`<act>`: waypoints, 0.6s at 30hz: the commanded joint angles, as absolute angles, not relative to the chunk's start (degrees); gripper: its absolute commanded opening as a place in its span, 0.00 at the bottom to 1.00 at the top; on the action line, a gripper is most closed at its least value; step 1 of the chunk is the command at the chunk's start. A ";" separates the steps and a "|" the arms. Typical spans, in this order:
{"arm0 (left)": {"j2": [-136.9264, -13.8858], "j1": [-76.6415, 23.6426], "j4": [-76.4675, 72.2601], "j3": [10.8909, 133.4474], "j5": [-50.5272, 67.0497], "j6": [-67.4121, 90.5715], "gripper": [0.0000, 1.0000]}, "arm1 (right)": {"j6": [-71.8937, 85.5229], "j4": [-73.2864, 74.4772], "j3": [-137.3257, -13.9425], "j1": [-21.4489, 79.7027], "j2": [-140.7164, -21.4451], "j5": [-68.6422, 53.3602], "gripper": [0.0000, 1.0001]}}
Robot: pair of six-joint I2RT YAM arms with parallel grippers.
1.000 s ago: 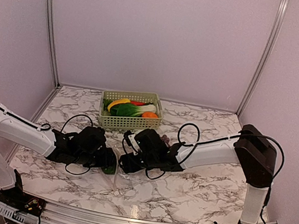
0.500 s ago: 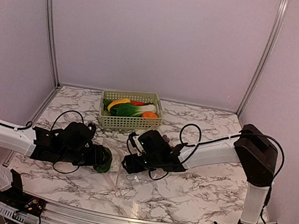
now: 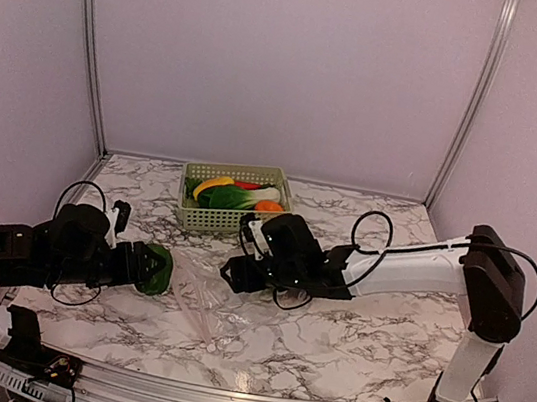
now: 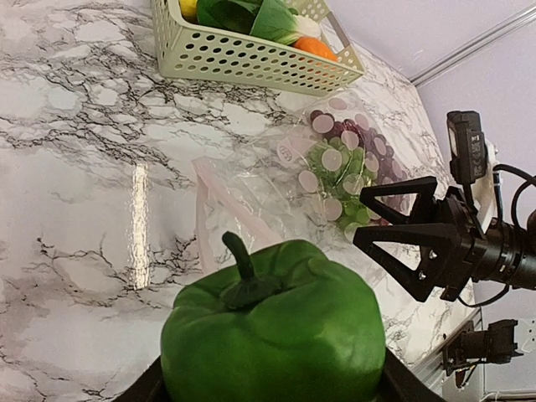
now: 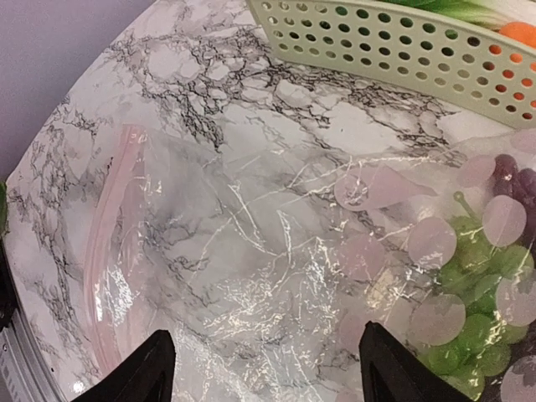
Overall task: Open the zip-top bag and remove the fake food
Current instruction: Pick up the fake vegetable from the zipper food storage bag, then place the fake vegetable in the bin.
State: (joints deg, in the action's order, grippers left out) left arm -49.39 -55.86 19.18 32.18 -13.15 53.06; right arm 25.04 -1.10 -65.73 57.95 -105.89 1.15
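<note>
With left gripper (image 3: 144, 268) clamped on glossy green plastic bell pepper (image 4: 276, 335), may lose it mid-carry through smooth rounded skin.

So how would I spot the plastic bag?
Find the pale green basket on the marble table. Just in front lies the zip-top bag, flat and crinkly. It's the only see-through thing, with a pink zip strip and grapes inside.

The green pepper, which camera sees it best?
The left wrist view: the green pepper fills the foreground, stem and all, held in the left gripper. The top view shows a small green lump. The right wrist view shows the zip-top bag instead.
</note>
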 commanded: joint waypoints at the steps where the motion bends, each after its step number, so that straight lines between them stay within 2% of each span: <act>1: -45.73 -56.09 23.62 34.51 -16.88 52.76 0.45 | 24.66 1.86 -66.99 57.69 -102.32 3.77 0.74; 9: -54.06 -52.54 21.20 45.69 -19.37 44.11 0.45 | 24.36 4.31 -66.17 57.69 -95.63 8.28 0.75; 18: -71.31 -40.66 11.62 59.56 -7.24 33.74 0.45 | 27.49 6.96 -59.17 56.81 -83.45 17.48 0.79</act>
